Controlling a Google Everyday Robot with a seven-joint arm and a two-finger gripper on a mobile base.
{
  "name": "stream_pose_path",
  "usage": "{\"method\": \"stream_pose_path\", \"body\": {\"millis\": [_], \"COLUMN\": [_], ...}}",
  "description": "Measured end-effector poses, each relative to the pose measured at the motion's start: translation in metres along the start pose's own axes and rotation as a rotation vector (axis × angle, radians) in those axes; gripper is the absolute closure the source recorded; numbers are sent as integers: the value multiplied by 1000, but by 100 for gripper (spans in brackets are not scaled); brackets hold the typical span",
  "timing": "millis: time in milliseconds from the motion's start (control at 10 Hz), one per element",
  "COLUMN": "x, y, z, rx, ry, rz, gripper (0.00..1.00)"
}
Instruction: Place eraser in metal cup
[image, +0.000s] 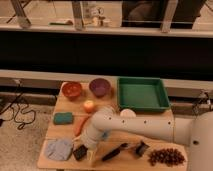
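The black eraser (79, 152) lies on the wooden table (65, 107) near its front left edge, beside a blue-grey cloth (58, 149). My gripper (90, 154) points down at the table right next to the eraser's right side, at the end of the white arm (135, 127) that reaches in from the right. The metal cup does not show; it may be hidden behind the arm.
An orange bowl (72, 90), a purple bowl (99, 87) and a green tray (142, 94) stand at the back. A yellow fruit (89, 106), teal sponge (63, 118), carrot (78, 126), black-handled tool (114, 151), black clip (140, 148), grapes (167, 156) and a half-hidden white cup (128, 113) are around.
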Motion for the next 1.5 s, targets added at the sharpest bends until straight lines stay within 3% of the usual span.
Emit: {"method": "stream_pose_path", "body": {"millis": [700, 1200, 1500], "x": [14, 13, 9], "y": [12, 11, 11], "z": [4, 4, 6], "rx": [0, 18, 26], "ry": [-27, -34, -43], "rz": [48, 43, 35], "gripper": [22, 70, 73]}}
